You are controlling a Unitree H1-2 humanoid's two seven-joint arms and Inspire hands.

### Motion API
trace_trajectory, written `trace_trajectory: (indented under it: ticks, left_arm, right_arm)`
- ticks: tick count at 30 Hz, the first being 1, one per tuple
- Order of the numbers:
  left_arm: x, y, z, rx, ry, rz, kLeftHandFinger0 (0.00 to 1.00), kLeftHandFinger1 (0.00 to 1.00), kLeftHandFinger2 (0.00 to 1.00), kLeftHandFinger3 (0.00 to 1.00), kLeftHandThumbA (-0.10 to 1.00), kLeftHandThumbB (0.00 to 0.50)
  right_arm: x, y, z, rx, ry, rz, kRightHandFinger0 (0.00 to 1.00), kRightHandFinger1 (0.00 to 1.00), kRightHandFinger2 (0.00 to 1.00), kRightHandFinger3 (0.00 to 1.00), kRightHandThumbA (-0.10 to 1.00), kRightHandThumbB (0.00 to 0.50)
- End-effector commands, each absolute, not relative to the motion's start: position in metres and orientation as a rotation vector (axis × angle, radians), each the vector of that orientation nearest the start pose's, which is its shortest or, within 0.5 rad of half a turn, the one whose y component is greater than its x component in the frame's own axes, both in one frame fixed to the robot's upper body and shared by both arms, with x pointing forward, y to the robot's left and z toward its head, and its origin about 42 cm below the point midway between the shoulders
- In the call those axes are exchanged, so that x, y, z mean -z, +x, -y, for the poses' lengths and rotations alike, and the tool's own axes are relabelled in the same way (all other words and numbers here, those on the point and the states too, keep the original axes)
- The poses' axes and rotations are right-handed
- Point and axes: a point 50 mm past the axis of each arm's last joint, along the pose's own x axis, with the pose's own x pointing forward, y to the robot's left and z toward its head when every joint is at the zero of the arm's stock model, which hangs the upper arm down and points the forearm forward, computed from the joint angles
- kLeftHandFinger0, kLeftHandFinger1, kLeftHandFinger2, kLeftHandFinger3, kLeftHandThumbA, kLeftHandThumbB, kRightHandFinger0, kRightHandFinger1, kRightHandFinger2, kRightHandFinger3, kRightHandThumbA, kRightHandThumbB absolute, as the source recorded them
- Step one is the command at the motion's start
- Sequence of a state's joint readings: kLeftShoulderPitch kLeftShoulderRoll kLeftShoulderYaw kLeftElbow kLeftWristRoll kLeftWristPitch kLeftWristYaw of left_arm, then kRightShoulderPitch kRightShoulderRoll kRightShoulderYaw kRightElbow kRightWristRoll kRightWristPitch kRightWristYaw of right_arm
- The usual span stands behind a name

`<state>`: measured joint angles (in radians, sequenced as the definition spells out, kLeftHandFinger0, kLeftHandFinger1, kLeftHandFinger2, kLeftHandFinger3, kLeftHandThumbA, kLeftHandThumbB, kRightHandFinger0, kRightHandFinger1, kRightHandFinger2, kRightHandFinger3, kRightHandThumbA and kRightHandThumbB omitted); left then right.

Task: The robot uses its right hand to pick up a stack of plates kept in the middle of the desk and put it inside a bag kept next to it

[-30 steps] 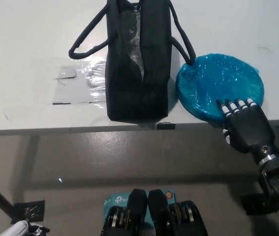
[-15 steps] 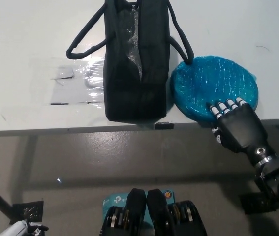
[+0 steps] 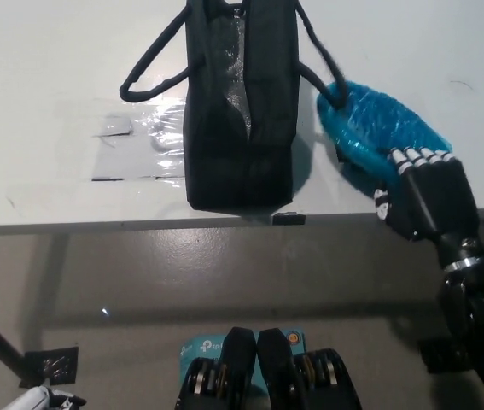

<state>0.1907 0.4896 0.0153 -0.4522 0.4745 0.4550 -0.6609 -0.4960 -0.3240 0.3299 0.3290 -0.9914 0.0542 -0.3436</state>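
Black fingers [image 3: 418, 157] of the right hand [image 3: 425, 201] are clenched on the near edge of the stack of plates [image 3: 378, 132], with the fingertips lying over its top face. Blue and wrapped in glossy film, the stack is tilted, its gripped edge raised off the white table [image 3: 45, 60]. The far edge of the stack lies against one handle loop of the black bag [image 3: 240, 102]. The bag stands just beyond the stack, on the side away from the fingers, upright with its mouth open at the top. Past the bag, clear tape [image 3: 135, 141] is stuck flat on the table. The left hand [image 3: 41, 398] is barely visible at the lower corner; its finger state cannot be determined.
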Motion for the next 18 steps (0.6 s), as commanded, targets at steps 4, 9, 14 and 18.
trace_trajectory:
  ticks: [4,9,14,18]
  left_arm:
    - [-0.168,0.204,-0.338,0.400,0.864,-0.425,0.72,0.73,0.81,0.90,0.21,0.000]
    - [-0.169,0.204,-0.337,0.396,0.860,-0.421,0.73,0.74,0.81,0.91,0.15,0.000]
    - [-0.168,0.204,-0.338,0.395,0.862,-0.427,0.74,0.73,0.81,0.92,0.20,0.000]
    - [-0.168,0.204,-0.337,0.388,0.849,-0.419,0.71,0.72,0.80,0.88,0.15,0.000]
  right_arm:
    - [-0.257,0.422,0.300,0.284,-0.319,0.135,0.00,0.00,0.00,0.00,-0.10,0.178]
    - [-0.278,0.419,0.309,0.281,-0.097,0.197,0.00,0.00,0.00,0.01,-0.10,0.126]
    - [-0.293,0.419,0.316,0.321,0.039,0.231,0.00,0.00,0.07,0.14,-0.10,0.070]
    - [-0.305,0.422,0.324,0.355,0.074,0.266,0.00,0.00,0.03,0.09,-0.10,0.053]
